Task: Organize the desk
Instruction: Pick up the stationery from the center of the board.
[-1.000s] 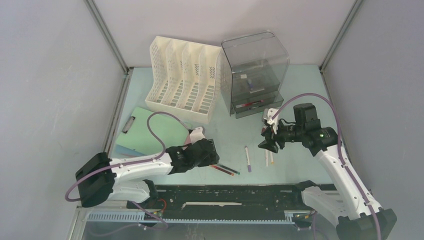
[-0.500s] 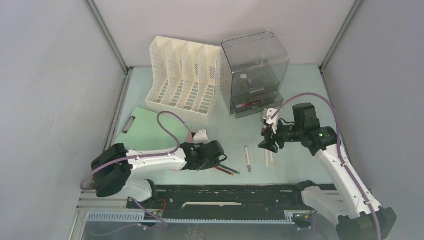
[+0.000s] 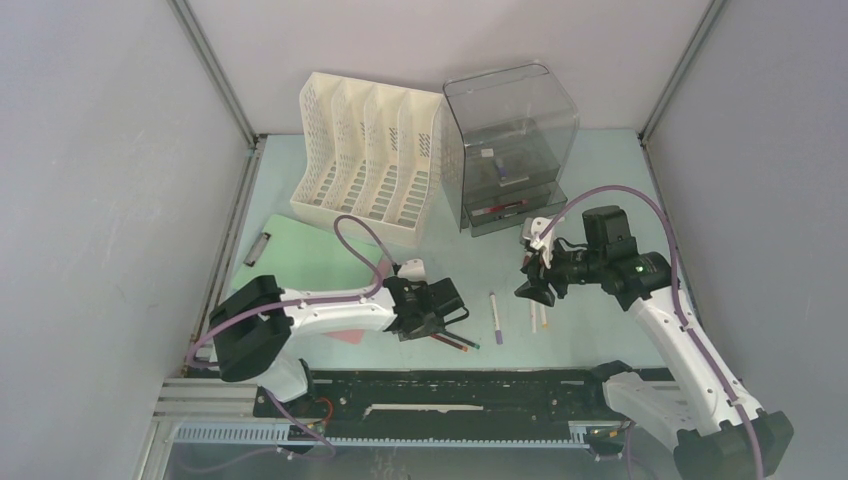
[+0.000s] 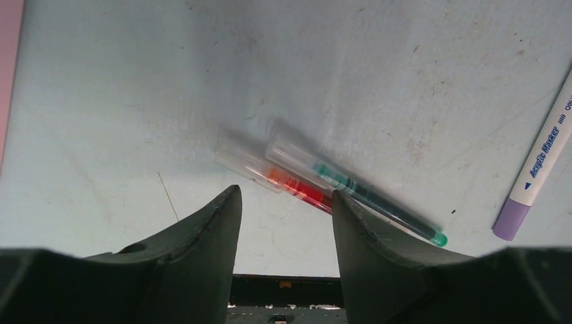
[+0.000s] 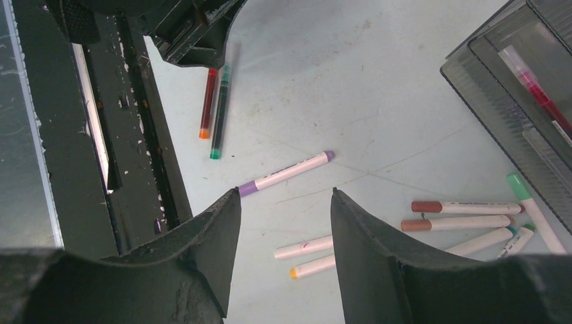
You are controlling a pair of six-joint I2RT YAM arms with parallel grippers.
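The desk (image 3: 560,200) is a pale mint tabletop. A red pen (image 4: 290,185) and a green pen (image 4: 367,196) lie side by side on it near the front edge; they also show in the top view (image 3: 455,340). My left gripper (image 4: 283,202) is open and empty, low over the desk right beside the pens' near ends. A purple-capped white marker (image 3: 496,318) lies to their right. Two white markers (image 3: 540,314) lie under my right gripper (image 5: 284,202), which is open, empty and raised. More markers (image 5: 465,219) lie near the grey drawer unit (image 3: 508,150).
A white file rack (image 3: 365,160) stands at the back. A green clipboard (image 3: 295,255) and a pink sheet (image 3: 345,335) lie at the left under my left arm. The black front rail (image 3: 450,390) runs along the near edge.
My left gripper has turned and moved slightly, staying beside the red and green pens. The right arm has hardly moved.
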